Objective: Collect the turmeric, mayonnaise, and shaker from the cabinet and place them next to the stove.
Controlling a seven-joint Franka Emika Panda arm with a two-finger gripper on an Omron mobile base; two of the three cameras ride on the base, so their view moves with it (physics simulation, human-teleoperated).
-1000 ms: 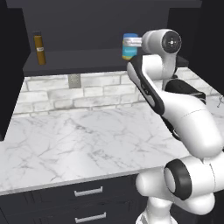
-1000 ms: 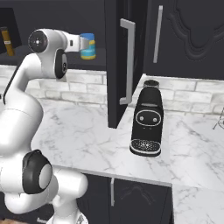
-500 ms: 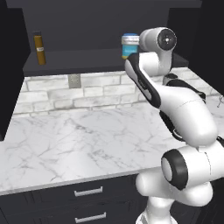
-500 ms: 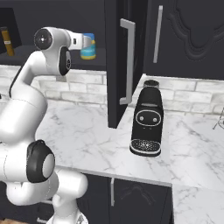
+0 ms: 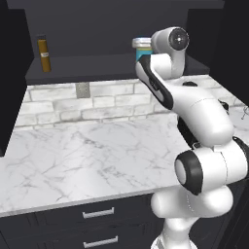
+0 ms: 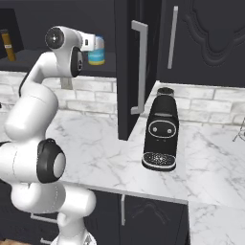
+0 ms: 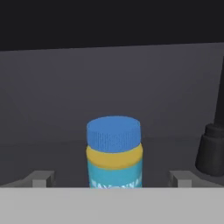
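1. My gripper [image 7: 112,181] is wide open and holds nothing. My two fingertips [image 7: 40,179] stand far apart, one on each side.
2. The mayonnaise [image 7: 114,153] jar is straight ahead of me, right in the middle between my fingertips. It sits a little past them, so I think I only have to go forward and then squeeze.
3. The jar stands straight up on the shelf of the cabinet [image 5: 97,63], near the right end.
4. The jar is short and fat. It has a blue lid with little ridges, a yellow band under it, and a blue label.
5. A dark thing stands just to the right of the jar. I cannot tell what it is, so I should keep off it.
6. The turmeric [image 5: 44,54] bottle is tall and thin, far off at the left end of the shelf.
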